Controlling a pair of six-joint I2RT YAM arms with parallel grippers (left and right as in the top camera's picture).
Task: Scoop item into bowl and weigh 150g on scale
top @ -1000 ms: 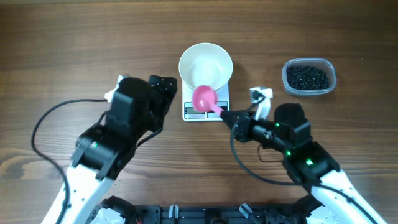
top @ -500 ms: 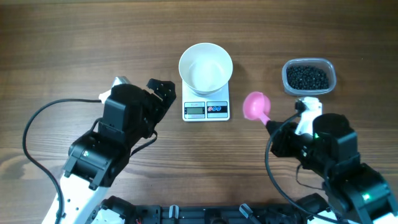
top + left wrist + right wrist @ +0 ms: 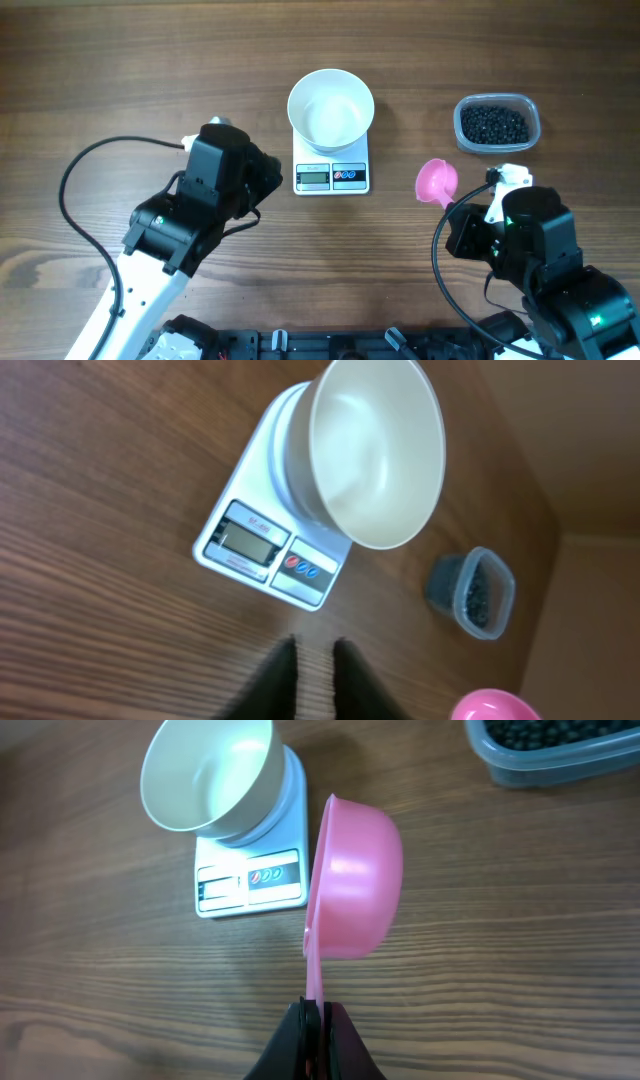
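Between right jaws, pink scoop handle

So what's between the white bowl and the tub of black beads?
Nothing, only bare wooden table between bowl and tub, seen in the overhead view.

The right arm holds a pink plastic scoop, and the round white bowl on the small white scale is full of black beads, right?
Not quite. The round white bowl on the small white scale is empty, as the left wrist view shows; the black beads are in the clear plastic tub. The right gripper does hold the pink plastic scoop.
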